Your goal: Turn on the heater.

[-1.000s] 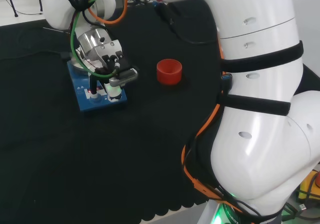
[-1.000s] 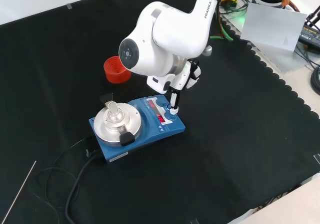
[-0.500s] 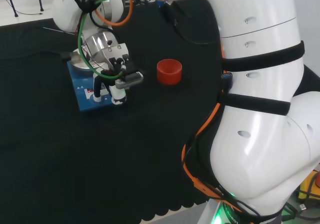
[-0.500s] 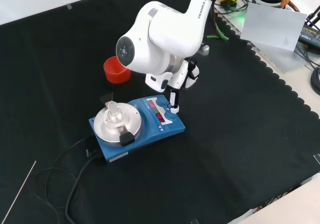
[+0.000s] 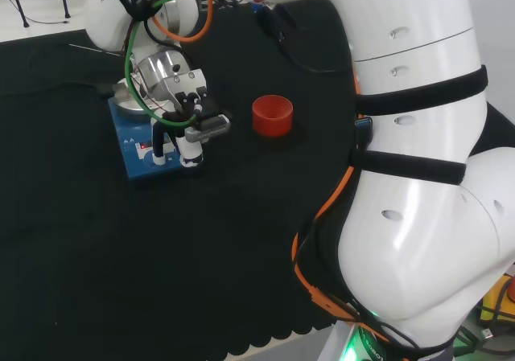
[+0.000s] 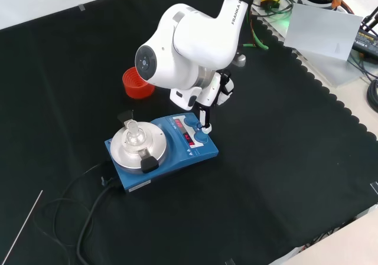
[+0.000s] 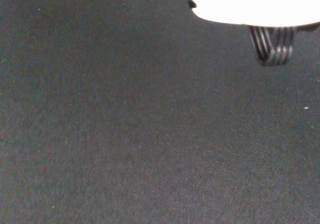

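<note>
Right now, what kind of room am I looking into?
Probably a robotics lab set up for chemistry bench work: a white arm reaches over a bench under black cloth to a blue heater carrying a small glass flask, with cables and electronics beside the bench.

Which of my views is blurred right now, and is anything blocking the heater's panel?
Wrist view: a blurred white part of the hand above soft black cloth. Head view: the hand and its cables overlap the heater. Front view: evenly lit, the heater is sharp, its red display readable beside one extended finger.
</note>
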{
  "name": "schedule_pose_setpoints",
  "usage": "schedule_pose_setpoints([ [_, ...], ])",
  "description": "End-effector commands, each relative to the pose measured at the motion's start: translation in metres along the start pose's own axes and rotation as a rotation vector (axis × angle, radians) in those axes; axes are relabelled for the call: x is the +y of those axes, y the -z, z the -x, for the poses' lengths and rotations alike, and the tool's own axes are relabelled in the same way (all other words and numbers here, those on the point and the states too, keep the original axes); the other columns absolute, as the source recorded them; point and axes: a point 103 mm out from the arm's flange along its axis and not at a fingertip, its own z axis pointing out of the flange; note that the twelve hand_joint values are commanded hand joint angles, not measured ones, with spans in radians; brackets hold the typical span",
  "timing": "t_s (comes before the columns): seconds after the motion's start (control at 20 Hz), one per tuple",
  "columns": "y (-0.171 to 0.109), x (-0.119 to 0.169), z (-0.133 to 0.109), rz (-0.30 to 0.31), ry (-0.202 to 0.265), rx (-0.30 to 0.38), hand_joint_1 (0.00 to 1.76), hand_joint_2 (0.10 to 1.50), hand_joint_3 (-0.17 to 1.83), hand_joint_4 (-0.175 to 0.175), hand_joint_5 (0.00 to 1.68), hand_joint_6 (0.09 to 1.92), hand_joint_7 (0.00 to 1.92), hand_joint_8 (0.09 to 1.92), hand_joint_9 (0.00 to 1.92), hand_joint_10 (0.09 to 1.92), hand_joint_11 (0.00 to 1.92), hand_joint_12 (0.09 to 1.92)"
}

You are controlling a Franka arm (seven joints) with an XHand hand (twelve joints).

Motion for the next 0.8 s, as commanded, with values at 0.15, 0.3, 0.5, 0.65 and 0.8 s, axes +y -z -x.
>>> schedule_pose_setpoints([
  [0.15, 0.010, -0.011, 0.002, 0.051, 0.021, 0.037, 1.64, 0.44, 1.46, -0.051, 0.49, 0.10, 1.86, 1.81, 1.92, 1.74, 1.87, 1.58],
  [0.3, 0.020, -0.021, 0.002, 0.054, 0.023, 0.046, 1.64, 0.44, 1.46, -0.051, 0.49, 0.10, 1.87, 1.81, 1.92, 1.74, 1.87, 1.58],
  [0.5, 0.029, -0.033, 0.010, 0.072, 0.020, 0.054, 1.64, 0.44, 1.46, -0.051, 0.50, 0.10, 1.87, 1.81, 1.92, 1.74, 1.87, 1.58],
  [0.65, 0.032, -0.037, 0.012, 0.078, 0.018, 0.061, 1.64, 0.44, 1.46, -0.051, 0.50, 0.10, 1.87, 1.81, 1.92, 1.74, 1.87, 1.58],
  [0.8, 0.034, -0.035, -0.001, 0.077, 0.008, 0.050, 1.64, 0.44, 1.46, -0.051, 0.50, 0.10, 1.87, 1.81, 1.92, 1.74, 1.87, 1.58],
])
